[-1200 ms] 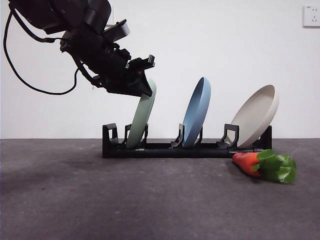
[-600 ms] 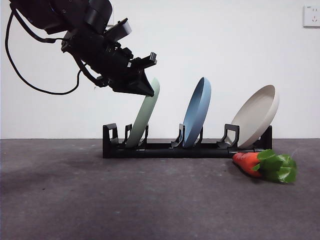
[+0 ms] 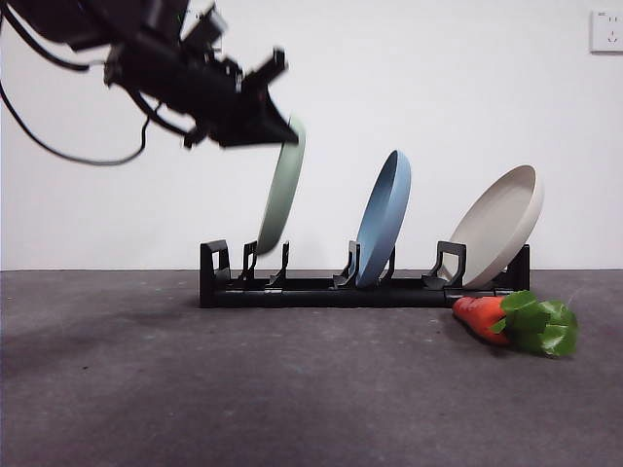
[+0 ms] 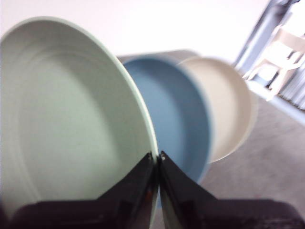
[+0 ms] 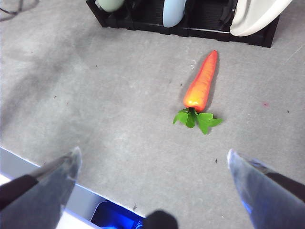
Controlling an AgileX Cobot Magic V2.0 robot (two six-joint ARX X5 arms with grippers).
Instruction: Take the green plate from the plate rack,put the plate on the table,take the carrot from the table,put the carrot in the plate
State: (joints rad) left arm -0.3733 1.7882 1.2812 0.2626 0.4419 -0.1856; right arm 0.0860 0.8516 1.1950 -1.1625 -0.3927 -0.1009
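Stretching flat, dark grey and mottled, the table [image 3: 146, 389] carries the long black plate rack [image 3: 360, 288], where a glossy blue plate [image 3: 383, 219] and a beige plate [image 3: 496, 226] lean in their slots. Above the rack's left end hangs the matte green plate [image 3: 283, 187], its rim pinched by the left gripper [image 4: 156, 157]. Near the rack's right end lies the stubby orange carrot [image 3: 516, 321]. Well above, the right gripper [image 5: 152, 167] hangs with jaws spread wide.

There are three plates: one green plate [image 3: 282, 190], one blue plate [image 3: 384, 216] and one beige plate [image 3: 498, 226]. There is one black rack [image 3: 360, 287], one carrot [image 3: 482, 316] and two wall sockets [image 3: 605, 31].
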